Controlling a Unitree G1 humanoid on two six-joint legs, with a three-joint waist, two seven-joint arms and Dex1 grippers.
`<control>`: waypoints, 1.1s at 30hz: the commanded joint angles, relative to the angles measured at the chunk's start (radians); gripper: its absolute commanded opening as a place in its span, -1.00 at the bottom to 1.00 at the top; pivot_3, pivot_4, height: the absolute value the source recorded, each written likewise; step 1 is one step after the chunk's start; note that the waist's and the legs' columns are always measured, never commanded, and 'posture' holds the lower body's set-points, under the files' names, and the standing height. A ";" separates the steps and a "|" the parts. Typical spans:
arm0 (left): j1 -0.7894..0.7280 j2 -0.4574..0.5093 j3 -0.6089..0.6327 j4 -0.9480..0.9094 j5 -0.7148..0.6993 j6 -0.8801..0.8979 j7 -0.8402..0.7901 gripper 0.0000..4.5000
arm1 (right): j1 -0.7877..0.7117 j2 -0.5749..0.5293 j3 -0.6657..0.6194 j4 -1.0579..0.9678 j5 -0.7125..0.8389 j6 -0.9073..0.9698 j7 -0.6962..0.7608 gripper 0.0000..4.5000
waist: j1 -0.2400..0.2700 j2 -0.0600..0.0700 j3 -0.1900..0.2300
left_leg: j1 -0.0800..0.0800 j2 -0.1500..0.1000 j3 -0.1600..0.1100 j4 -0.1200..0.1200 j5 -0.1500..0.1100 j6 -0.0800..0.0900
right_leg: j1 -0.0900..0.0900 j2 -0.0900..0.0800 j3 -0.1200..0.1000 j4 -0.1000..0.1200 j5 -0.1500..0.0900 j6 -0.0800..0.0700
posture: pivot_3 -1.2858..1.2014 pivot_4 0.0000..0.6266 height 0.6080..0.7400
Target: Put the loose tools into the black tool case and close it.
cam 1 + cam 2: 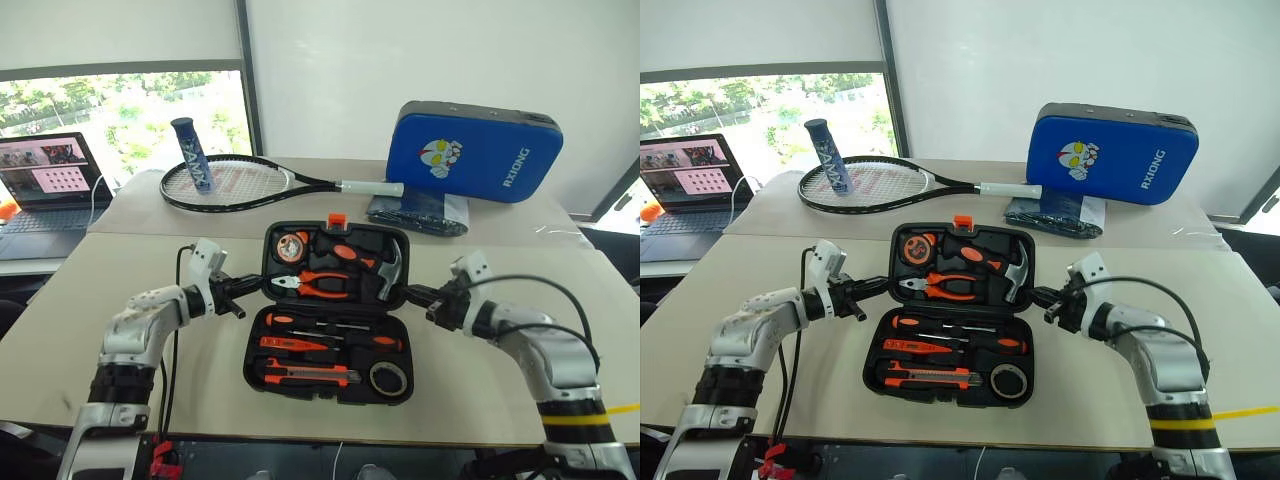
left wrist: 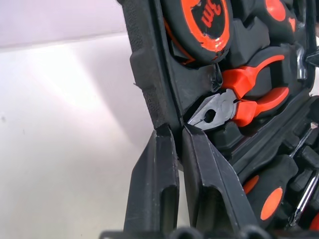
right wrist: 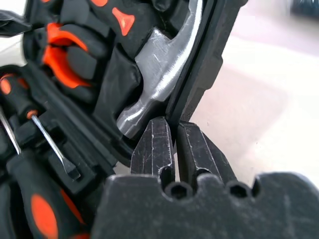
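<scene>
The black tool case (image 1: 254, 372) lies open on the beige table, its lid (image 1: 337, 230) tilted up at the far side. In the near half sit two screwdrivers (image 1: 300, 320), an orange tester screwdriver (image 1: 290, 344), a utility knife (image 1: 310, 375) and a black tape roll (image 1: 388, 378). The lid holds a hammer (image 3: 154, 64), pliers (image 2: 249, 94) and a tape measure (image 1: 292, 247). My left gripper (image 1: 250, 289) is shut on the lid's left rim (image 2: 149, 84). My right gripper (image 1: 415, 296) is shut on the lid's right rim (image 3: 199, 74).
Behind the case lie a tennis racket (image 1: 230, 182) with a blue can (image 1: 190, 152) on it, a blue padded rectangle (image 1: 475, 152) and a dark packet (image 1: 415, 212). A laptop (image 1: 45, 190) stands at the far left. The table's front edge runs just below the case.
</scene>
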 commanded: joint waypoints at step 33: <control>0.381 0.163 -0.053 0.000 0.145 -1.149 -0.185 -1.00 | 0.069 -0.196 0.157 0.528 -0.369 -1.738 0.055 0.99 | -0.009 0.000 0.000 | 0.029 0.004 0.011 -0.004 -0.002 0.003 | 0.023 0.003 0.010 -0.005 0.000 0.000 | 0.03 -0.52 1.00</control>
